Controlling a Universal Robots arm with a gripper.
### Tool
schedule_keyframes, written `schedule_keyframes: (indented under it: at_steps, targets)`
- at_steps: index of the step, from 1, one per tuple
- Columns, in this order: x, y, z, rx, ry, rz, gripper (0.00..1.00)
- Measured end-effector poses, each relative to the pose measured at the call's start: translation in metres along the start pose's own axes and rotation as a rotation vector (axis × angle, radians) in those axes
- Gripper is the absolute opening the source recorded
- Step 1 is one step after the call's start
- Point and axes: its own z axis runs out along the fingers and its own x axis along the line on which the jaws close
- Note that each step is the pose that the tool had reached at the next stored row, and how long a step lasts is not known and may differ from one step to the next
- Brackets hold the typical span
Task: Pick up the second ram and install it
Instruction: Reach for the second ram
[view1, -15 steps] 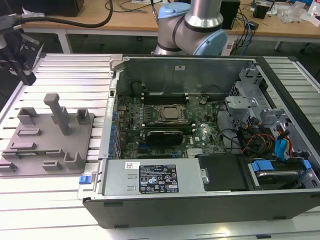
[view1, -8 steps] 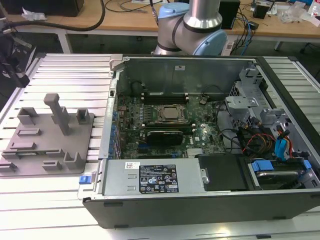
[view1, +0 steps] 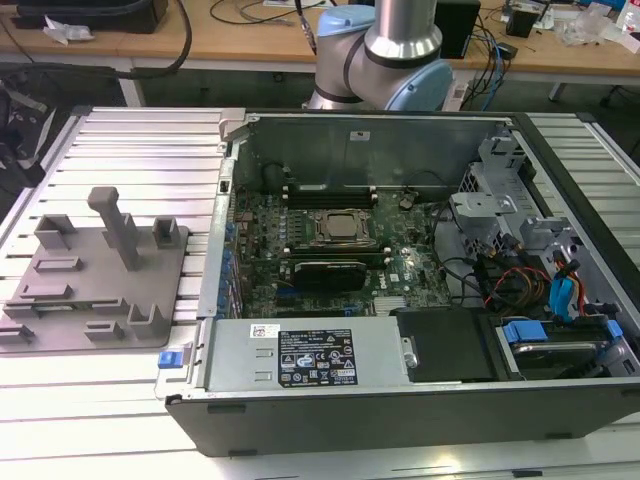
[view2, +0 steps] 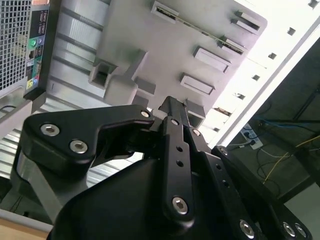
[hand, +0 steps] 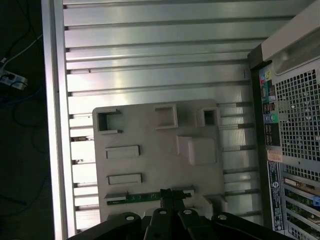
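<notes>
Second ram (hand: 135, 198) between blocks along grey tray (hand: 150, 165) edge, computer case (hand: 290, 100) beside; tool (hand: 167, 192) above, narrow, empty.

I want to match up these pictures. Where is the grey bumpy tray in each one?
Exterior view: the grey tray sits at the exterior view's left of the computer case.
First wrist view: the grey tray lies right by the gripper.
Second wrist view: the grey tray lies just past the gripper.
Shared landmark: the computer case beside the tray, in all three.
</notes>
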Motion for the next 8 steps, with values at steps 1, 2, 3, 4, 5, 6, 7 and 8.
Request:
schedule_keyframes:
  at_steps: [1, 2, 3, 4, 5, 6, 7, 8]
  targets:
    - [0.0019, -0.0009, 0.0017, -0.0001, 0.0000, 0.000, 0.08]
    - [0.0036, -0.0018, 0.0034, 0.0000, 0.0000, 0.000, 0.08]
    - [0.0052, -0.0026, 0.0049, 0.0000, 0.0000, 0.000, 0.08]
    - [0.0065, -0.0034, 0.0061, 0.0000, 0.0000, 0.000, 0.08]
    - [0.0084, -0.0044, 0.0078, 0.0000, 0.0000, 0.000, 0.08]
    - [0.0097, -0.0052, 0.0091, 0.0000, 0.0001, 0.000, 0.08]
    - [0.0113, -0.0061, 0.0106, 0.0000, 0.0001, 0.000, 0.08]
    - [0.0127, -0.0069, 0.0121, 0.0000, 0.0001, 0.000, 0.08]
